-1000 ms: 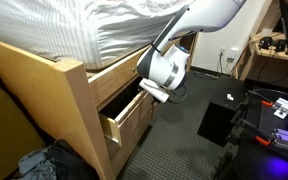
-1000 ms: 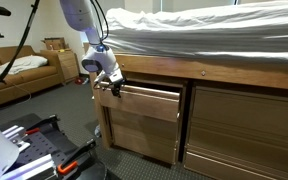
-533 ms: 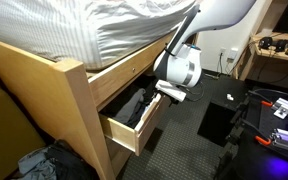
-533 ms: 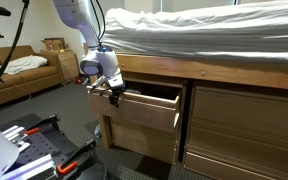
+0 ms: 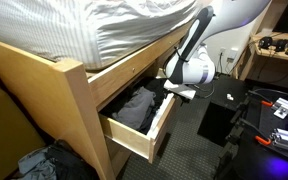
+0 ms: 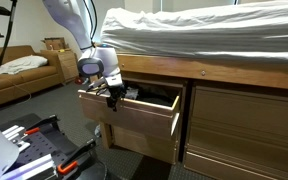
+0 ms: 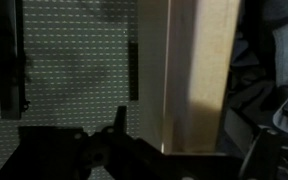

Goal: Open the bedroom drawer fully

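Under the bed's long side rail (image 5: pixel 124 72), at the end-post corner of the frame: bedroom drawer (image 5: pixel 132 138) stands well out over the grey carpet (image 5: pixel 189 140), interior exposed. Both exterior views show it, with the plain front panel (image 6: pixel 129 115) square to the frame and clear of the lower drawer front (image 6: pixel 136 148) beneath. Dark folded clothing (image 5: pixel 136 105) lies inside. No worktop in the scene, so places refer to the bed frame.

Gripper (image 5: pixel 180 92) sits at the top edge of the front panel, near the middle, slightly toward the post. Its fingertips (image 6: pixel 112 97) straddle that edge, one inside the drawer and one outside. The jaws are open, not pinching the panel.

Wrist view is dark: pale wood panel (image 7: pixel 194 70) runs vertically, the gripper (image 7: pixel 121 125) a silhouette beside it.

Striped mattress (image 5: pixel 84 30) overhangs the rail above.
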`<move>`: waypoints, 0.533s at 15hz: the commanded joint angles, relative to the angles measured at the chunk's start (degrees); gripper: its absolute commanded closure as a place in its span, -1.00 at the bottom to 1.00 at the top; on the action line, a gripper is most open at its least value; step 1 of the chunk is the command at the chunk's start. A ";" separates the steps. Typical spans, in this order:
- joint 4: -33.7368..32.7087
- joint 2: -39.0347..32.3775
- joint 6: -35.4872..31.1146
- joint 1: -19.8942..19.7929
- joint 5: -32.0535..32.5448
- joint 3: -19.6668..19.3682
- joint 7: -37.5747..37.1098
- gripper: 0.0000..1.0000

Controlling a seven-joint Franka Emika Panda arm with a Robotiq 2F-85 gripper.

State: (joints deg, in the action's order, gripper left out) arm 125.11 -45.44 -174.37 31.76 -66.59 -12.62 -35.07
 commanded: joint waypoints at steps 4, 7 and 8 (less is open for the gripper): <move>-2.43 2.29 -11.67 -6.65 0.14 6.62 0.11 -1.00; -0.67 5.73 -11.41 -3.93 1.28 2.65 0.72 -1.00; -0.15 8.06 -10.04 -3.61 1.91 1.14 1.06 -1.00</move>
State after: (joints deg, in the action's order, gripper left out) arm 123.15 -43.66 -186.01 27.82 -66.08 -8.80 -35.35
